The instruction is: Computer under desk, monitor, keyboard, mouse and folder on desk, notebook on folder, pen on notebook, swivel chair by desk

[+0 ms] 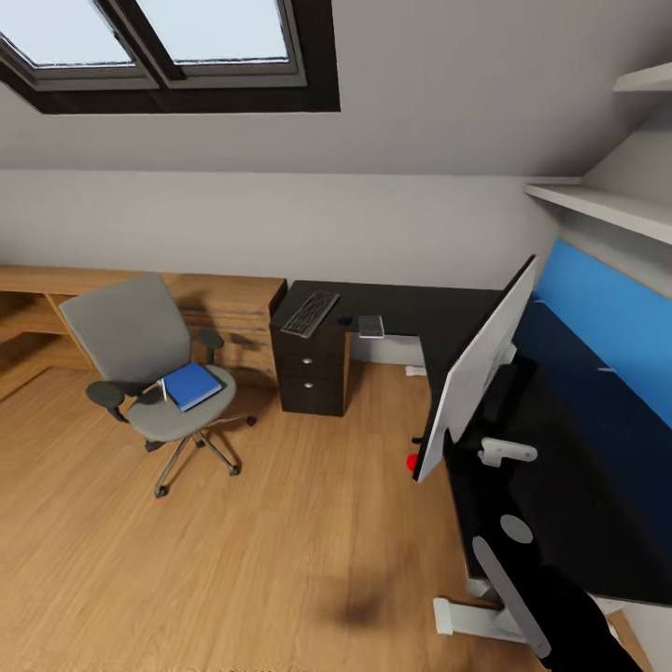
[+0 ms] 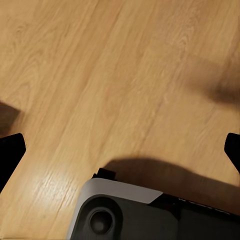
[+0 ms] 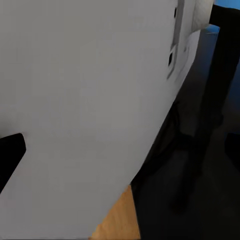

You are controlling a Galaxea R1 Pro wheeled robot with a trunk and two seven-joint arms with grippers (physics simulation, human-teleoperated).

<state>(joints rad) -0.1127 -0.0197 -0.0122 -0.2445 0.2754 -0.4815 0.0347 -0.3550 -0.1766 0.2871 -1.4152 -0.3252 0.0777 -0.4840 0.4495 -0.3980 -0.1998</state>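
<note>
Head view, looking down over the bedroom. The desk [image 1: 411, 313] runs from 12 o'clock round to 4 o'clock. The monitor [image 1: 476, 369] stands tilted on its near wing at about 3 o'clock, pale back toward you, a red dot at its lower corner; this step looks done. The keyboard [image 1: 311, 313] lies on the far wing at about 12 o'clock, well apart from the monitor, so you still have to bring it alongside. A small grey item [image 1: 371, 326] rests just beside it; whether it is the notebook cannot be told. The folder [image 1: 193, 385] lies on the seat of the swivel chair [image 1: 154, 369] at 9 o'clock, out on the floor away from the desk: both moves remain.

Left gripper [image 2: 120, 150]: fingers spread wide over bare wood floor [image 2: 100, 75], holding nothing. Right gripper [image 3: 120, 145]: fingers likewise spread, empty, facing the monitor's pale back from close by.
</note>
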